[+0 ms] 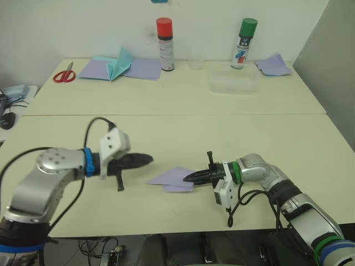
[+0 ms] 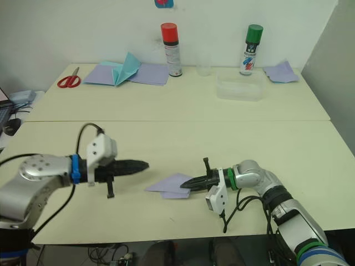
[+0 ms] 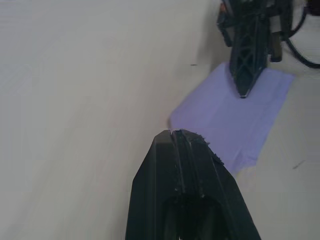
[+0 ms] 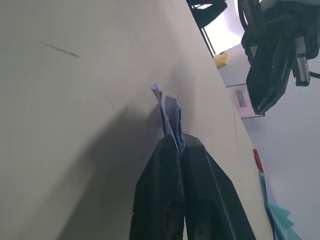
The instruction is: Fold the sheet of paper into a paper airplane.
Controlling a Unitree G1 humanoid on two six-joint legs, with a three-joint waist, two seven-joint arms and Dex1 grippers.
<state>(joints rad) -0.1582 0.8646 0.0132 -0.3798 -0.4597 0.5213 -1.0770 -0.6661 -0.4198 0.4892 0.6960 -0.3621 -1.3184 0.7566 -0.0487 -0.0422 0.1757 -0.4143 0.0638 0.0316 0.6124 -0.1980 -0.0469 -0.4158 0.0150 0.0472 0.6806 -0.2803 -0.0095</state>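
The lilac sheet of paper (image 1: 171, 178) is held up off the table near its front edge, folded into a flat wedge of layers with its point toward my left. My right gripper (image 1: 186, 178) is shut on the paper's right edge; in the right wrist view the lilac edge (image 4: 170, 111) sticks out from between the closed fingertips (image 4: 186, 145). My left gripper (image 1: 150, 159) is shut on nothing and hovers just left of the paper, pointing at it. In the left wrist view its closed tips (image 3: 175, 134) sit short of the paper (image 3: 225, 117), with the right gripper (image 3: 243, 92) on the far side.
Along the back of the table are red scissors (image 1: 64, 73), a teal folded paper (image 1: 119, 64) on wider lilac sheets (image 1: 143, 68), a red-capped can (image 1: 165, 44), a green-capped can (image 1: 244, 43), a clear plastic tub (image 1: 234, 80) and another lilac sheet (image 1: 273, 65).
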